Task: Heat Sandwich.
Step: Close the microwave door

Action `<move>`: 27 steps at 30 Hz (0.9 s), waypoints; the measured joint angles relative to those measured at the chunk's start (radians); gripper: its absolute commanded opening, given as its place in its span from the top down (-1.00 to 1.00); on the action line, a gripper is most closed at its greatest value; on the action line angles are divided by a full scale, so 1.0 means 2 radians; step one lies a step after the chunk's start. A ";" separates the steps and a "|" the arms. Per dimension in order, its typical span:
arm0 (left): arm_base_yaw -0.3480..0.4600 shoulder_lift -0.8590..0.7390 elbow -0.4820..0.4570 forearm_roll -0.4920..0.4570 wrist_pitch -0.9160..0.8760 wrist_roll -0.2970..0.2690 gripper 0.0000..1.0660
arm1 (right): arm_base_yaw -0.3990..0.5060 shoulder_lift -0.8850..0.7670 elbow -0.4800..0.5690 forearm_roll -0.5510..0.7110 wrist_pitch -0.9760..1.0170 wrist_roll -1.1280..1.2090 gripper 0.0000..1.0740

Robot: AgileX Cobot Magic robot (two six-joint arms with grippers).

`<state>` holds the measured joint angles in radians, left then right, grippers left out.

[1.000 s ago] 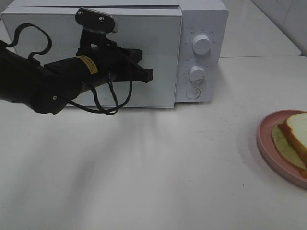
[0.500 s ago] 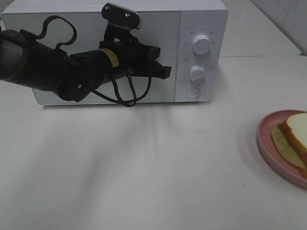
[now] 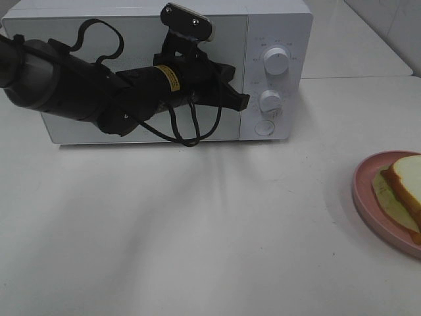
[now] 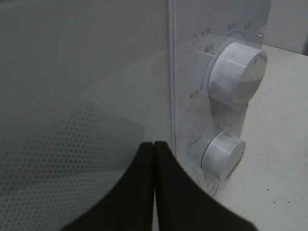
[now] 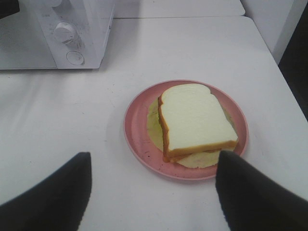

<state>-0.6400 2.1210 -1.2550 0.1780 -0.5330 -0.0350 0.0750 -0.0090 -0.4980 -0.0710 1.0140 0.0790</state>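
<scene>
A: Sandwich (image 5: pixel 195 120) — white bread, orange-brown crust, pale yellow-green filling; lay on pink plate (image 5: pixel 139 139), far right of white table (image 3: pixel 197 250). Well apart from microwave (image 3: pixel 276 26).

B: Noted. In the high view, only partly seen at the right edge (image 3: pixel 406 181), plate (image 3: pixel 363 191) likewise cut off.

A: Microwave — white, door (image 3: pixel 85 128) closed, two round knobs, upper (image 3: pixel 276 60) and lower (image 3: pixel 270 101), plus a round button (image 3: pixel 264 128) below them.

B: Left gripper (image 3: pixel 242 100) — black, fingers pressed together, nothing between them. Tips at the door's right edge, just beside the lower knob. Contact with the door: could not be told.

A: Confirmed by the left wrist view: fingers (image 4: pixel 139 192) closed flat against each other, in front of the perforated door glass (image 4: pixel 72 120), knobs (image 4: pixel 238 72) close by.

B: Right gripper (image 5: pixel 151 192) — jaws stood wide, empty, hovering above the table near the plate. Sandwich untouched.
</scene>
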 measured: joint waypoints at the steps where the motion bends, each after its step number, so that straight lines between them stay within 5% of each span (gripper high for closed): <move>1: 0.000 -0.001 -0.001 0.000 0.005 0.000 1.00 | 0.000 0.000 0.000 0.000 0.000 0.000 -0.33; 27: -0.034 -0.049 -0.009 -0.055 0.223 -0.002 1.00 | 0.000 0.000 0.000 0.000 0.000 0.000 -0.32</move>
<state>-0.7080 2.0230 -1.2730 0.0680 -0.0870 -0.0390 0.0750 -0.0090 -0.4980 -0.0700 1.0140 0.0790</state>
